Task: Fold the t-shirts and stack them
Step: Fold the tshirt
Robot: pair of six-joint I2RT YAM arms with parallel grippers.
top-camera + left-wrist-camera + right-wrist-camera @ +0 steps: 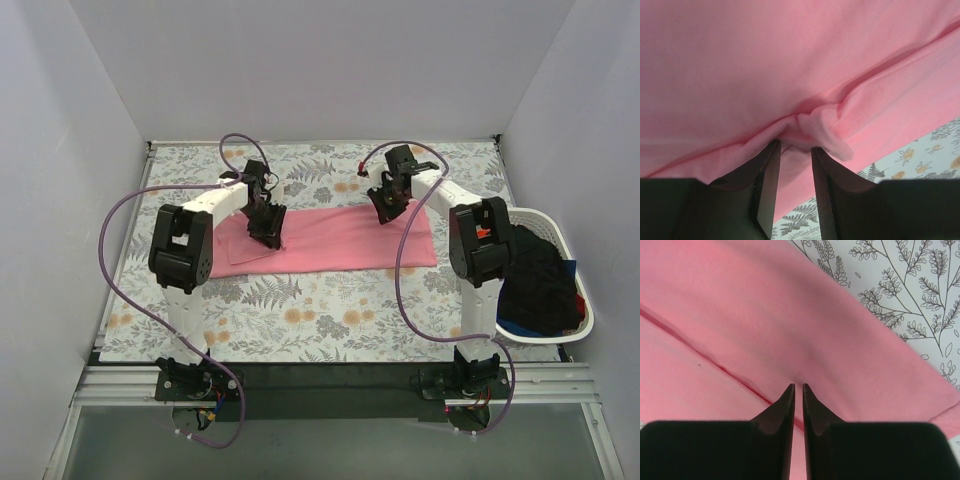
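Observation:
A salmon-pink t-shirt [330, 240] lies as a long folded strip across the middle of the floral tablecloth [320, 310]. My left gripper [266, 235] is over its left part. In the left wrist view the pink cloth [790, 60] bunches into a fold between the jaws of the left gripper [795, 145]. My right gripper [385, 208] is at the shirt's far edge, right of centre. In the right wrist view the right gripper [798, 386] is almost closed, its tips empty over the pink shirt [740, 315]. A black t-shirt [535, 270] lies in the basket.
A white oval laundry basket [548, 216] stands at the table's right edge beside my right arm, with dark shirts and a bit of blue cloth [520, 328] inside. White walls close in the table at the back and both sides.

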